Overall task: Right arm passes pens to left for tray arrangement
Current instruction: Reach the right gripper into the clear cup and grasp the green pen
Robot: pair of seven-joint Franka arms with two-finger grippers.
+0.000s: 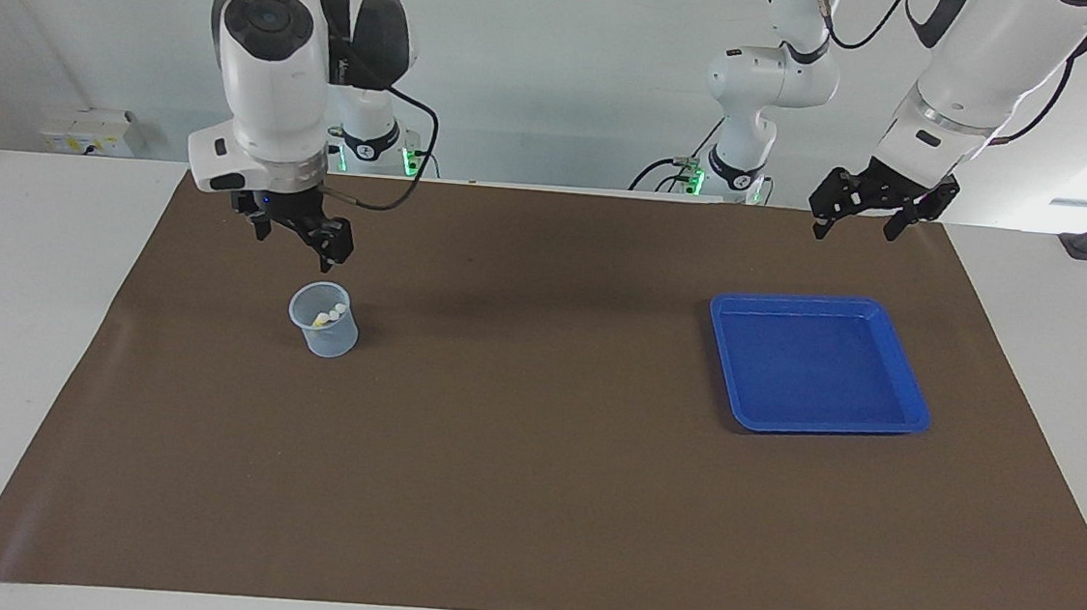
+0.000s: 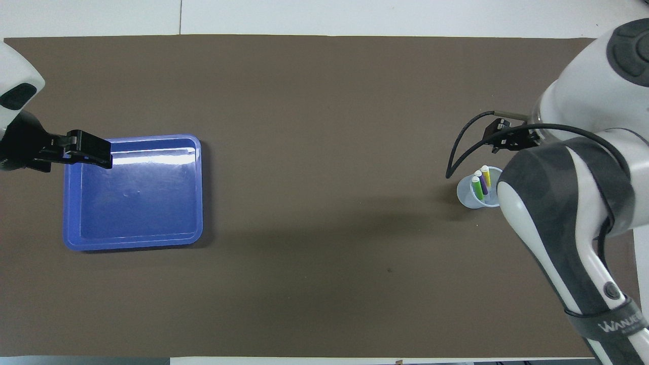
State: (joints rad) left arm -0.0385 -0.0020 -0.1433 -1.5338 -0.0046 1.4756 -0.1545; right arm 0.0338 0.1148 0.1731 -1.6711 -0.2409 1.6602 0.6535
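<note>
Three pens (image 1: 326,315) stand in a small cup (image 1: 324,321) toward the right arm's end of the table, seen from the facing view. The right gripper (image 1: 302,231) hangs well above the cup, not touching it, jaws wide and holding nothing. The left gripper (image 1: 869,207) waits high over the tray (image 1: 818,363), also wide and holding nothing. The first pick looks to be the step in hand; the next move calls for a straight descent onto one pen tip without knocking the cup.

From overhead, the green, purple and yellow pens (image 2: 480,185) lean together in the cup (image 2: 474,193), the right gripper (image 2: 499,137) partly hidden by its arm. The left gripper (image 2: 86,150) covers the tray's (image 2: 133,238) corner. No pen lies in the tray.
</note>
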